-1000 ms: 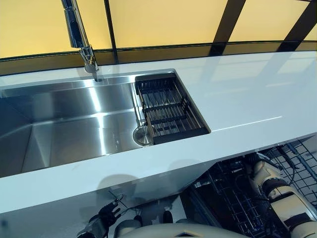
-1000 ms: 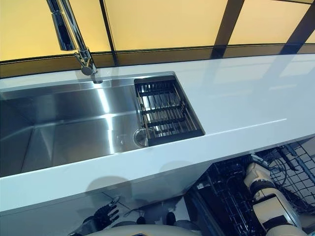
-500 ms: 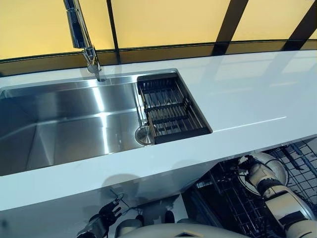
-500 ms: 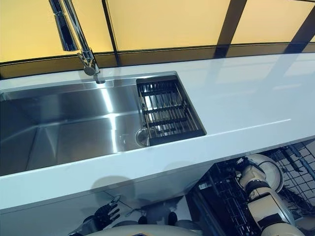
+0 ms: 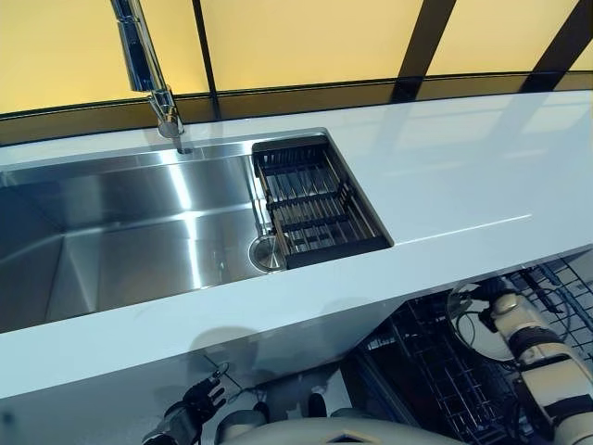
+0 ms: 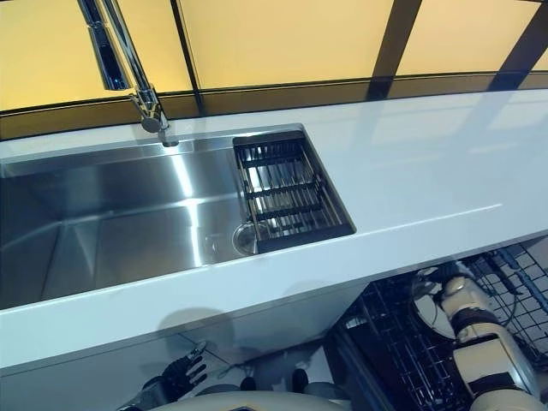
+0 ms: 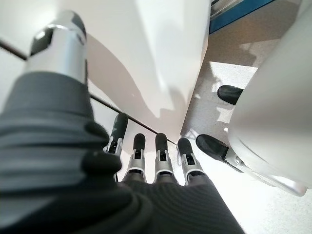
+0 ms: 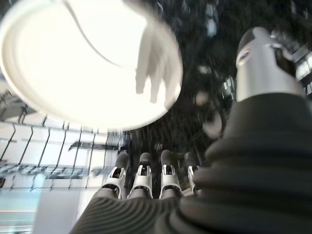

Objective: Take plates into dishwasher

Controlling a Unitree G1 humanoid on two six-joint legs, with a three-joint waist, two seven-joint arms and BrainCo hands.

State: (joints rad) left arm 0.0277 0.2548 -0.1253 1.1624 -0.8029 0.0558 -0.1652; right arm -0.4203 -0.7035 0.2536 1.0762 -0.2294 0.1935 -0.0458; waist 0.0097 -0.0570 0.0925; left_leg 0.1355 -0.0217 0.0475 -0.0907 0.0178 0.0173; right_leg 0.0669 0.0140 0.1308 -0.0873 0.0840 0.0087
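A white plate [image 8: 87, 63] lies in the dark wire dishwasher rack [image 5: 435, 380] below the counter's front edge; it also shows in the left eye view [image 5: 471, 313]. My right hand [image 5: 515, 311] is just to the right of the plate, open, with straight fingers [image 8: 141, 173] and the thumb apart. The fingers cast a shadow on the plate and hold nothing. My left hand [image 5: 196, 406] hangs open and empty low down by the white cabinet front [image 7: 161, 53].
A white counter [image 5: 463, 176] runs across the view. It holds a steel sink [image 5: 120, 232] with a black drying rack [image 5: 315, 204] and a tall faucet [image 5: 148, 65]. More wire racking [image 5: 565, 287] shows at the far right under the counter.
The plate came into view with my right hand half a second ago. My right hand has since drawn back to the right, and the plate now lies left of it in the rack.
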